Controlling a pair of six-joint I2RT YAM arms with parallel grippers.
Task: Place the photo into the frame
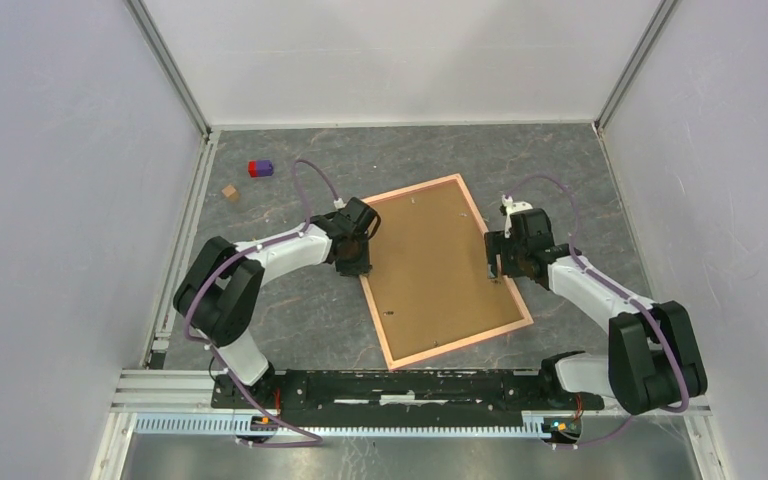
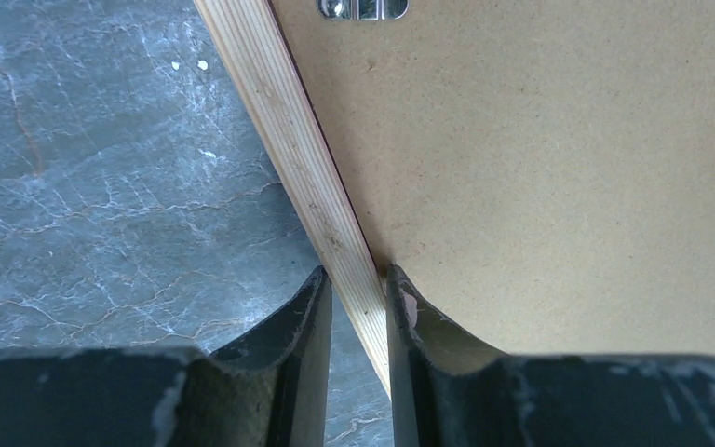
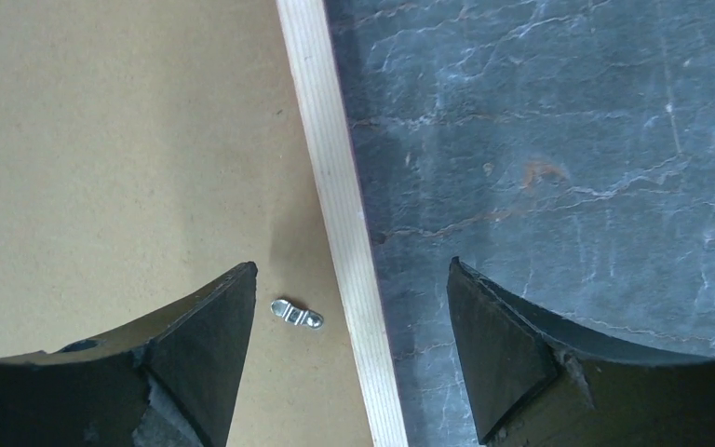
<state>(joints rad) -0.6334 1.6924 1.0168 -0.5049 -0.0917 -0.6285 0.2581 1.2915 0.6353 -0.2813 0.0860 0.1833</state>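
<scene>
The salmon-pink frame point(image 1: 460, 344) lies face down in the middle of the table, with the brown backing board point(image 1: 440, 265) inside it. The photo is hidden or out of view. My left gripper point(image 1: 357, 262) is at the frame's left rail. In the left wrist view its jaws point(image 2: 358, 279) are closed on the pale wooden rail point(image 2: 289, 130), one finger outside, one on the board point(image 2: 540, 186). My right gripper point(image 1: 497, 270) is open and straddles the right rail point(image 3: 330, 168), near a small metal clip point(image 3: 297, 314) on the board point(image 3: 121, 140).
A purple and red block point(image 1: 260, 168) and a small brown cube point(image 1: 230, 191) lie at the back left. White walls enclose the dark marbled table point(image 1: 560, 170) on three sides. A metal turn clip point(image 2: 363, 7) shows at the top of the left wrist view.
</scene>
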